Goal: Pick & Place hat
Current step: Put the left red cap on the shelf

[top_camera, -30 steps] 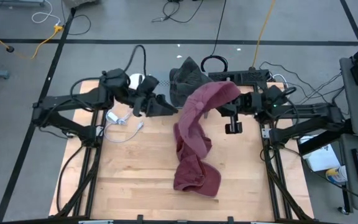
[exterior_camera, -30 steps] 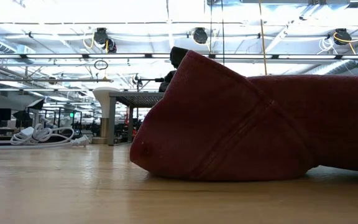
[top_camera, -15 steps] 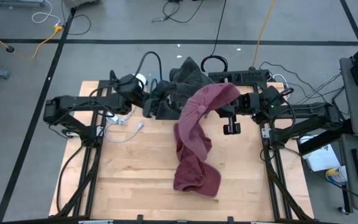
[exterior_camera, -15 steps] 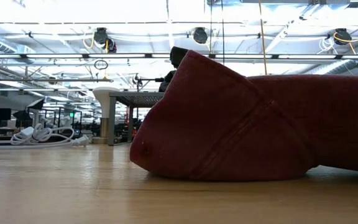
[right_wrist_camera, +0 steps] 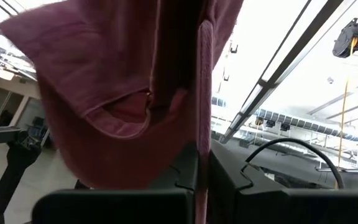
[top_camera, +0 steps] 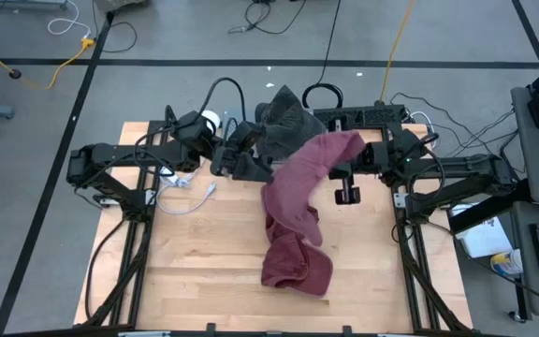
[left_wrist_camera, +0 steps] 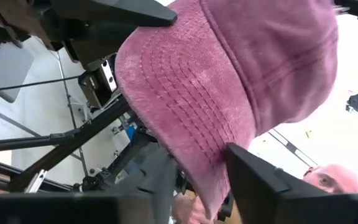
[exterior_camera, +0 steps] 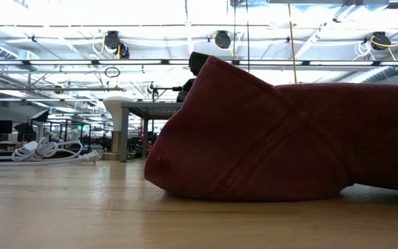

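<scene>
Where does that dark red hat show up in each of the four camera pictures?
High view: the hat runs from mid-table up to the right gripper at the far edge.
Low view: it fills the middle and right, lying on the table.
Left wrist view: its brim fills the centre.
Right wrist view: it hangs between the shut fingers.
Shared landmark: the hat's stitched seams.

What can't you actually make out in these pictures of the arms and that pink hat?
- High view: the right tool tips are hidden behind the pink hat.
- Low view: both arms are out of view, and the hat blocks part of the table's far side.
- Right wrist view: the right tool pinches fabric; the hat's shape is cut off.
</scene>
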`<state>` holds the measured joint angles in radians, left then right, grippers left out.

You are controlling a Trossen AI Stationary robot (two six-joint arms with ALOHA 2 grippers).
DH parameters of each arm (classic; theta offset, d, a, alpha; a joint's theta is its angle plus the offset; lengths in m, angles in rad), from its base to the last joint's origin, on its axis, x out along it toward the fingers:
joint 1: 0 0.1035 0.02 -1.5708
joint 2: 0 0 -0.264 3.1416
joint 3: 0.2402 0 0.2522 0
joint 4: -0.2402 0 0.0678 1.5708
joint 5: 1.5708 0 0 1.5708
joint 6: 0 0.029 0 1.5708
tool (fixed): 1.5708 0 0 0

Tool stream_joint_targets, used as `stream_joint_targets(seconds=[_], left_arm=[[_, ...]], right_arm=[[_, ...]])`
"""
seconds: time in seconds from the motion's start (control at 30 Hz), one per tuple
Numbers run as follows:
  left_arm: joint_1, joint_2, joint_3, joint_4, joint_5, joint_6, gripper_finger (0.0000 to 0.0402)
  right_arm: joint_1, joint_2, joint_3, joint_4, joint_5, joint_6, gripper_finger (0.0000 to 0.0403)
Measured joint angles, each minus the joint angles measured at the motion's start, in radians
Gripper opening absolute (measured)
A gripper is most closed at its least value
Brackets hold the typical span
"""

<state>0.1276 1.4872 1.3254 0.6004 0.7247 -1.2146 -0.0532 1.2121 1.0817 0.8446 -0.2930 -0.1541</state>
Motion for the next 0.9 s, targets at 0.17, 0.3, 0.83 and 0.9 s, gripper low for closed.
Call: stream_joint_targets(seconds=[0.17,0.3,0.83,0.9], left_arm=[[0.000,0.000,0.000,0.001,0.007,-0.003,0.0064],[0.006,-0.002,0.000,0.011,0.011,-0.012,0.0022],[0.073,-0.042,0.000,0.106,0.086,0.057,0.0010],[0.093,-0.055,0.000,0.109,0.106,0.080,0.0009]], right_arm=[[0.000,0.000,0.000,-0.003,-0.004,-0.021,0.0010],[0.000,0.001,0.000,-0.009,0.003,-0.023,0.0023],[0.000,-0.044,-0.002,-0.258,0.209,0.472,0.0226],[-0.001,-0.063,-0.002,-0.337,0.221,0.563,0.0237]])
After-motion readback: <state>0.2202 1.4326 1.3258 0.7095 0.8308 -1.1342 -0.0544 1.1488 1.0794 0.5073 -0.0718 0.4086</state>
